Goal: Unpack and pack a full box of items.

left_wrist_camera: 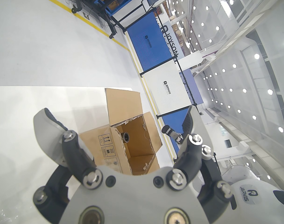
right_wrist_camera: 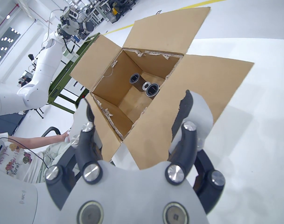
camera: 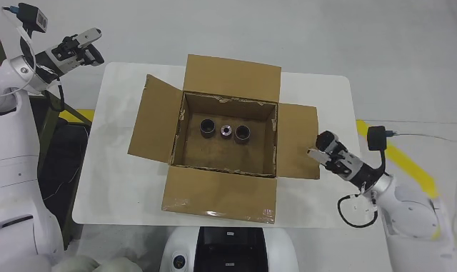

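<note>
near flap (camera: 218, 195) lies flat, almost reaching the table's (camera: 114, 186) near edge; box (camera: 187, 140) sits mid-table, all four flaps splayed out, mouth open upward; bare table strips run left and right of the flaps; on the box floor, toward the far wall, a row: black cylinder (camera: 208, 128), small silver part (camera: 226, 130), second black cylinder (camera: 243, 133); near half of the floor bare; right gripper (camera: 316, 147) just off the right flap's (camera: 296, 140) outer edge, pointed at the box, jaws apart, empty; left gripper (camera: 94, 46) out past the table's far-left corner, well apart from the box, jaws wide apart, empty
</note>
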### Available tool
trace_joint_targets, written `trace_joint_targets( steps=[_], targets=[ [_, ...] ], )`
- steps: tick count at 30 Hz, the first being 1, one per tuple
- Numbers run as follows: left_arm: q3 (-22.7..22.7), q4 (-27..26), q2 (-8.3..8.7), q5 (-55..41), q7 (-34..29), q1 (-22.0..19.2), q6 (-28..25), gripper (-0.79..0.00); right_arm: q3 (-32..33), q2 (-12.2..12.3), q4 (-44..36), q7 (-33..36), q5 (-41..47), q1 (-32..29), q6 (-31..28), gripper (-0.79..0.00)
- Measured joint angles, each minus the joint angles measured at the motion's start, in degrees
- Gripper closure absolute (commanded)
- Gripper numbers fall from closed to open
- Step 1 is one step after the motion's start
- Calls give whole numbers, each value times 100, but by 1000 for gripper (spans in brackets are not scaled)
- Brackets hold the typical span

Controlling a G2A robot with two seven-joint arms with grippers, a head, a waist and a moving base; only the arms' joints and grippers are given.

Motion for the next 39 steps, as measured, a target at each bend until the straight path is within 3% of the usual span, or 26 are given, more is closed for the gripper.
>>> trace_joint_targets(
  steps=[9,17,26,39],
  targets=[
    [0,0,0,0,0,0,0,-785,199,51,521,-260,255,-30,127,-785],
    [0,0,0,0,0,0,0,-785,-74,83,888,-162,324,149,233,-785],
    [0,0,0,0,0,0,0,-785,-424,122,1285,76,636,406,-55,-785],
    [0,0,0,0,0,0,0,-785,-484,216,1124,346,1151,434,-392,-785]
  ],
)
